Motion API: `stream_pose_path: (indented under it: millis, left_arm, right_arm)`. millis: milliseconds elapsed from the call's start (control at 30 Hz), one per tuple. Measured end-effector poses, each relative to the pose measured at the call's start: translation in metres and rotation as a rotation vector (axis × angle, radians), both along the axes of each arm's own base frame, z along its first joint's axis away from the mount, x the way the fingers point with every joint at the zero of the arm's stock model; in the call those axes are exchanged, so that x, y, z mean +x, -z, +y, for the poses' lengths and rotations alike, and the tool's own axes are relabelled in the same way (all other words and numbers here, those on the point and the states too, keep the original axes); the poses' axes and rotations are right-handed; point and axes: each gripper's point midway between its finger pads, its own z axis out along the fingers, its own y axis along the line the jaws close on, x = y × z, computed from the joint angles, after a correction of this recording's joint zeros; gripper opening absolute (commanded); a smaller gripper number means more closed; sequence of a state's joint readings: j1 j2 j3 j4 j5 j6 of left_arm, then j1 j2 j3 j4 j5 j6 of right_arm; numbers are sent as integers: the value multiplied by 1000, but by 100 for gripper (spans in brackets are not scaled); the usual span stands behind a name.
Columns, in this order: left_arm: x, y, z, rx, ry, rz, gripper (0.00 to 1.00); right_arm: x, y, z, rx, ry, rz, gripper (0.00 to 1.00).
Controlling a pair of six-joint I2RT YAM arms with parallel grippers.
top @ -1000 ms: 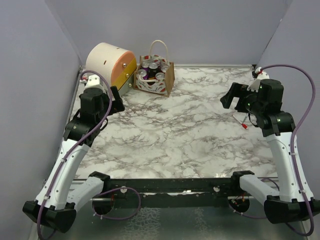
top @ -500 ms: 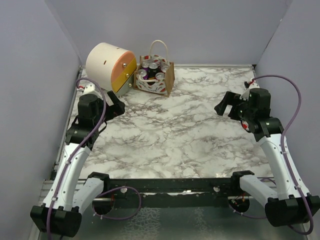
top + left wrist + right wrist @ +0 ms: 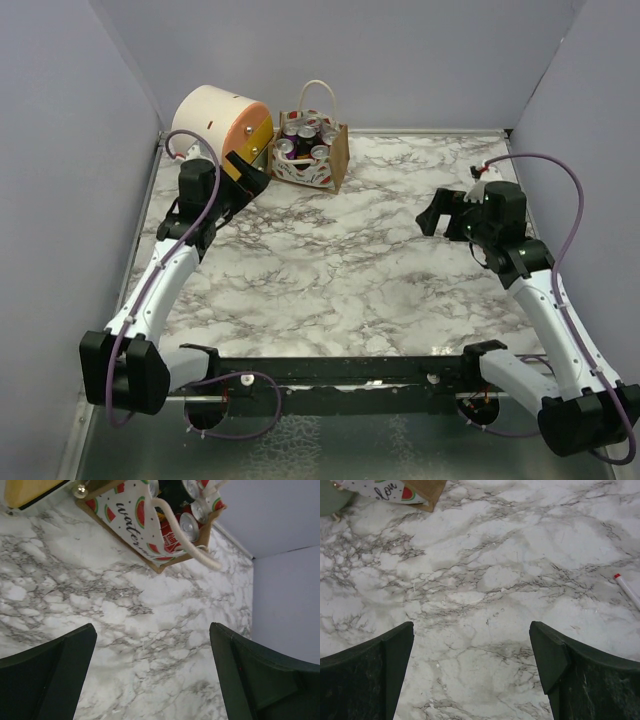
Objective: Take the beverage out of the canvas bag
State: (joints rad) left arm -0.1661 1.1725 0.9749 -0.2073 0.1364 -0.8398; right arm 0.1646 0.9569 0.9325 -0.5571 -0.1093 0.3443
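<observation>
Your left pincer (image 3: 250, 178), released and empty at upper left, faces the canvas bag (image 3: 318, 160), evidently to reach its cans (image 3: 302, 135); your right pincer (image 3: 432, 212), also released, hangs clear over the counter (image 3: 380, 260).

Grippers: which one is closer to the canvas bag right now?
The left gripper, open just short of the canvas bag; the right gripper hangs open over bare marble, farther off.

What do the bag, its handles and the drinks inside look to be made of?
Canvas bag: stiff matte tan-brown walls, paper or coated cloth, hard to tell; white printed front. Handles: white rounded cord, likely cotton rope. Beverage cans: shiny metal, silvery pull-tab tops.
</observation>
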Motion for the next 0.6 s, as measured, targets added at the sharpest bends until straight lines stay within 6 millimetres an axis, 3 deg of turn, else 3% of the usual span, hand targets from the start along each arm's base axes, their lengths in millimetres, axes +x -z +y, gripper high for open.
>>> stream_pose_path:
  millis: [333,467,600]
  left_arm:
    - [36,-43,-46,-292,-95,-78,99]
    - [54,-40,-56,-362,-143,-60,99]
    - [73,-45,-60,-368,-213,-29,99]
  right_arm:
    - [-10,-4,42,-102,-177,-63,99]
    - [-15,-3,53,-138,-221,-78,99]
    - [-13,-4,50,-160,-208,-88,99]
